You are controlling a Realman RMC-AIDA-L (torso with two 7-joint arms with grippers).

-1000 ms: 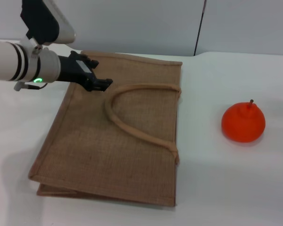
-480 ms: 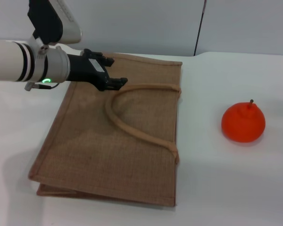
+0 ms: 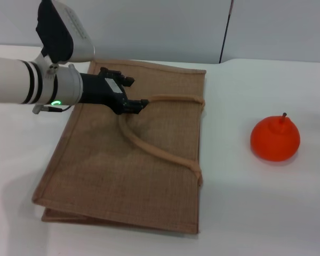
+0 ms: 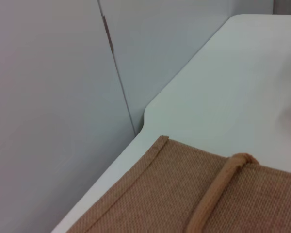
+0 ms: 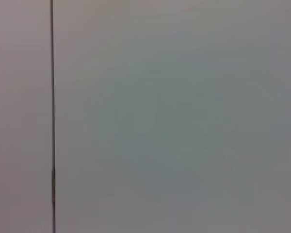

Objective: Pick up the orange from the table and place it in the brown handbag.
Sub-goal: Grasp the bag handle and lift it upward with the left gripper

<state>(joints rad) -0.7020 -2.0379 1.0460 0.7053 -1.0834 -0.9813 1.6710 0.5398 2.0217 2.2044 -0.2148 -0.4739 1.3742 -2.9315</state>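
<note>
The orange [image 3: 275, 138] sits on the white table [image 3: 256, 213] at the right, stem up, well apart from the bag. The brown handbag [image 3: 106, 165] lies flat at the centre-left, its looped handle [image 3: 160, 152] resting on top. My left gripper [image 3: 137, 92] reaches in from the left, low over the bag at the handle's upper bend, open with one finger over the strap and the other beyond it. The left wrist view shows the bag's corner [image 4: 155, 199] and a stretch of handle [image 4: 218, 189]. My right gripper is out of view.
A grey wall [image 3: 165, 26] with a dark vertical seam runs behind the table. Bare tabletop lies between the bag and the orange. The right wrist view shows only wall [image 5: 174, 116].
My left gripper has moved right and slightly down across the bag, from its upper left area to the handle's bend. The orange and the bag have stayed put.
</note>
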